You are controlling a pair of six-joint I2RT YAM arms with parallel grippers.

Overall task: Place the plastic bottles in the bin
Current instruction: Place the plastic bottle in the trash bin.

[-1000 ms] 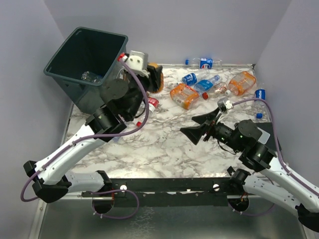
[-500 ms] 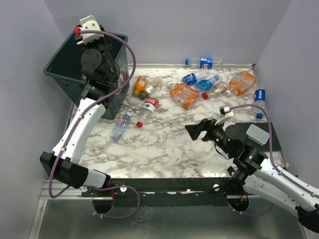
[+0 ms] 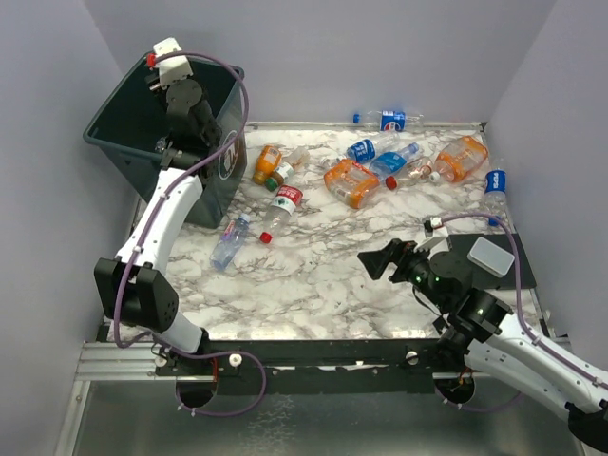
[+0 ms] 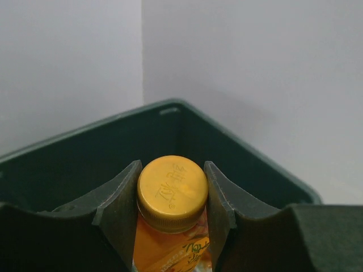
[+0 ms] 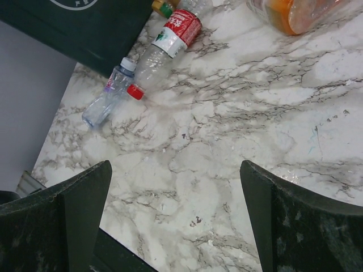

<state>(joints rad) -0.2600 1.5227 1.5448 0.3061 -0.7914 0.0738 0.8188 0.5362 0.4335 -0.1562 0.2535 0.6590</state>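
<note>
Left pincer pinching an orange bottle over the bin; right pincer spread wide and empty.

In the left wrist view the two dark fingers press on either side of the orange bottle's neck, just under its yellow cap. The narrow gap between them is filled by the bottle, whose cap faces the camera, with the bin's dark inner walls and rim behind it. From above, the left arm reaches up over the bin at the far left of the marble table. The right pincer hovers over bare marble on the right, fingers far apart, touching nothing. Other bottles lie on the table: a red-labelled bottle and a small clear bottle near the bin, with orange-tinted bottles and blue-labelled bottles toward the far edge.
</note>
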